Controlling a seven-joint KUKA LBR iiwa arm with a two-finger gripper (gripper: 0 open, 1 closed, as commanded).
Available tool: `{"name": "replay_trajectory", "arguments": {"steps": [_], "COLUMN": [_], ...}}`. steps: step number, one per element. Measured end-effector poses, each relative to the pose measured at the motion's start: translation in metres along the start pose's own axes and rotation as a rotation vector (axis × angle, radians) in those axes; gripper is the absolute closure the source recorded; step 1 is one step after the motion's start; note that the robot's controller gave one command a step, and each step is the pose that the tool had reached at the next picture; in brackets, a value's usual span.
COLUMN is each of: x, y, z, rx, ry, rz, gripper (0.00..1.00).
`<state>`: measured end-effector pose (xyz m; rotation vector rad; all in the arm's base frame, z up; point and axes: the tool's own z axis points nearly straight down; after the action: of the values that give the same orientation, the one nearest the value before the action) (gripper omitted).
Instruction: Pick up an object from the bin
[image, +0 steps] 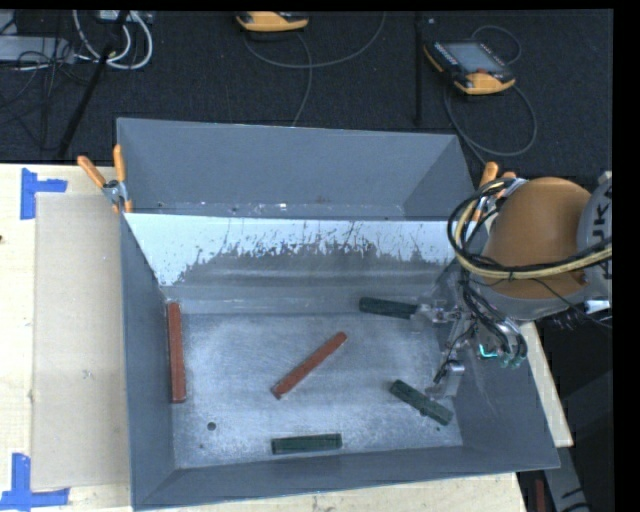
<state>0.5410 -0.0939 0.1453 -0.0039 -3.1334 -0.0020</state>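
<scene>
Dark-green flat bar (421, 402) lies by hand (443, 381), rt side of bin (290, 170).

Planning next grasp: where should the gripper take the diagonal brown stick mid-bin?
Mid-length of the brown stick, from above, closing across its narrow width. It lies flat and diagonal, alone on the bin floor, so both long sides look free.

No legible text, labels, numbers or signs in view
</scene>
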Motion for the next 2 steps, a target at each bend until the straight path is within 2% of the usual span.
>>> {"name": "replay_trajectory", "arguments": {"steps": [1,2], "x": [0.0355,0.0323], "y": [0.0044,0.0040], "z": [0.0807,0.0766], "rx": [-0.001,0.001], "ry": [0.003,-0.006], "rz": [0.065,0.061], "gripper": [0.00,1.00]}}
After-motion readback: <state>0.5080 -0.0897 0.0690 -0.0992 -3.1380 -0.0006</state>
